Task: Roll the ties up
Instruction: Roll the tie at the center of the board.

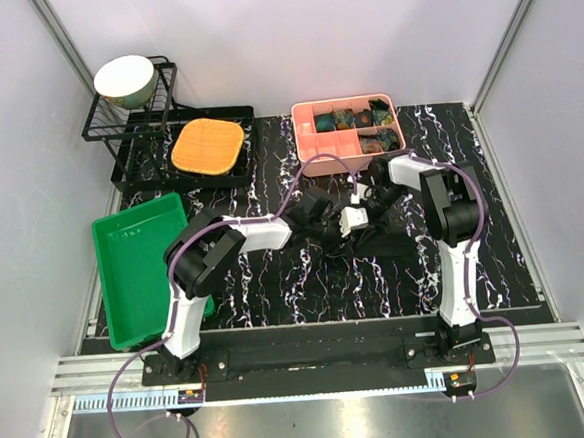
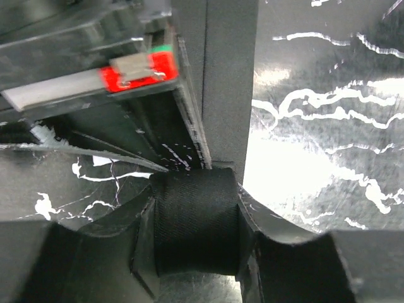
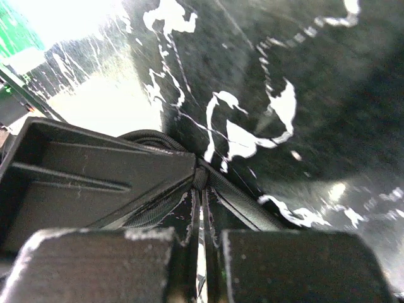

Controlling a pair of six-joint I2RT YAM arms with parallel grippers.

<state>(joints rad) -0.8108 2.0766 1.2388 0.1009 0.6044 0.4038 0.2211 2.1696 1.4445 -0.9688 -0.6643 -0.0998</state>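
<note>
Marbled tabletop lay beneath. The left gripper clamped the rolled tie between its fingers, and the right gripper pinched its loose strap.

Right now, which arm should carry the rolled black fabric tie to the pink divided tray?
Left, probably. The left gripper clamps the rolled black fabric tie itself; the right gripper only pinches a thin fabric strip, though the pink divided tray lies nearer the right arm.

Top camera looks down from high behind; both wrist cameras sit close on one tie.
</note>
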